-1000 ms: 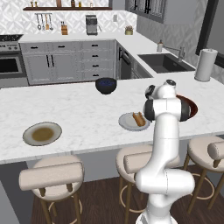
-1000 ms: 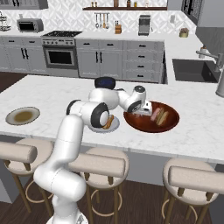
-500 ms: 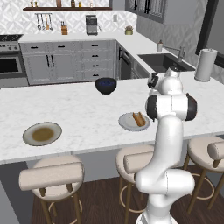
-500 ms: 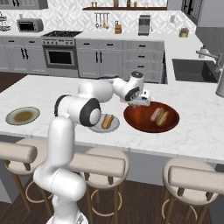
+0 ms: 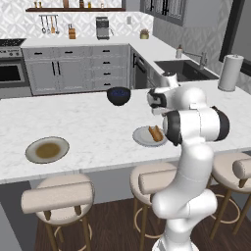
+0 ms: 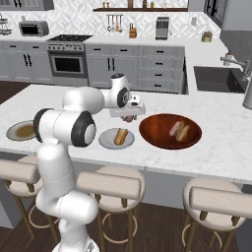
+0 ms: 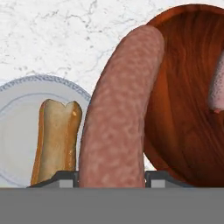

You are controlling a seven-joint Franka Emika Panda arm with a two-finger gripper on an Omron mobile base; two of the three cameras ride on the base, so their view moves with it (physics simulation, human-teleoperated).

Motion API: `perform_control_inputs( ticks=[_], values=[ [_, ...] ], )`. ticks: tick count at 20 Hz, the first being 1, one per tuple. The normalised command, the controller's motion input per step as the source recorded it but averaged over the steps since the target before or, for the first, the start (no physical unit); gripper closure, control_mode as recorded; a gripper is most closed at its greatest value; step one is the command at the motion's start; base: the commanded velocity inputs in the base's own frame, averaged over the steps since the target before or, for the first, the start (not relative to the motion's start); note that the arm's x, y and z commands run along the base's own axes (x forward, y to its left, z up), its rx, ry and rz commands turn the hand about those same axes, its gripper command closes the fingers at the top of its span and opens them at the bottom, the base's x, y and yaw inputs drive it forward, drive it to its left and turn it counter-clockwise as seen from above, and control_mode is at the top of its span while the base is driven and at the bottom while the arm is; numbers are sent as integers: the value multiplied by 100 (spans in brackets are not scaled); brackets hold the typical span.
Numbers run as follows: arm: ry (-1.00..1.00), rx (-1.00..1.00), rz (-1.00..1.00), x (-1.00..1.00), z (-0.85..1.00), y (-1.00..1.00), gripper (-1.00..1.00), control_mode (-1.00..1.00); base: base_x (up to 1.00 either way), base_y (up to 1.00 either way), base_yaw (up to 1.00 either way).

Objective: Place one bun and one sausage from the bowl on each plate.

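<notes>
A white robot arm reaches over a marble desk. Its gripper is clamped on a reddish-pink sausage, held above the desk between the light grey plate and the wide reddish-brown bowl. A golden-tan bun lies on that grey plate. Inside the bowl, towards its right side, rest another sausage and another bun, side by side. A second plate with a brownish centre sits well apart at the far left of the desk. A small dark bowl stands further back.
</notes>
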Motion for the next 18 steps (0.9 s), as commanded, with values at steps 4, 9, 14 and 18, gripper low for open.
perform_control_inputs(
  ticks=[4,9,14,18],
  values=[
    [-4,21,4,-38,-30,70,100,-100,0,0,0],
    [14,21,1,-1,-7,68,100,-100,0,0,0],
    [29,-2,0,-13,23,23,100,-100,0,0,0],
    [29,-8,0,1,-44,10,100,-100,0,0,0]
  ],
)
